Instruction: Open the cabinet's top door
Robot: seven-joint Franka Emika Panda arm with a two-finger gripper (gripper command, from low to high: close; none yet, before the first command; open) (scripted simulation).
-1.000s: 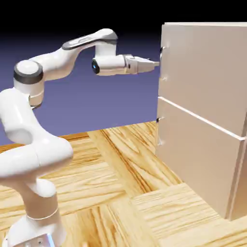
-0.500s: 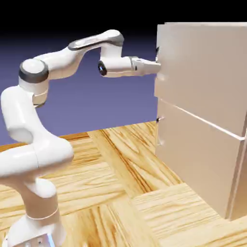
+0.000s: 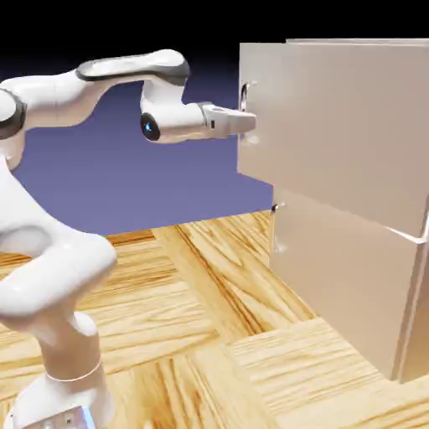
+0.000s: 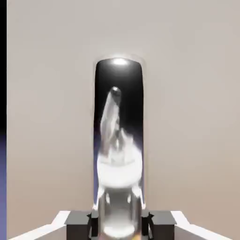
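The tall pale beige cabinet fills the exterior view's right. Its top door stands swung out from the cabinet's front, its handle edge toward the arm. My gripper is shut on the door's small silver bar handle. In the hand view the shiny handle runs up the middle between my two grey fingertips, and the beige top door fills the background. The lower door stays flush.
A wooden parquet table lies under the arm and cabinet. A small handle marks the lower door's left edge. The blue-violet backdrop is behind.
My jaws closed on the handle, then my hand drew back toward the exterior view's left, and the top door swung out with it.
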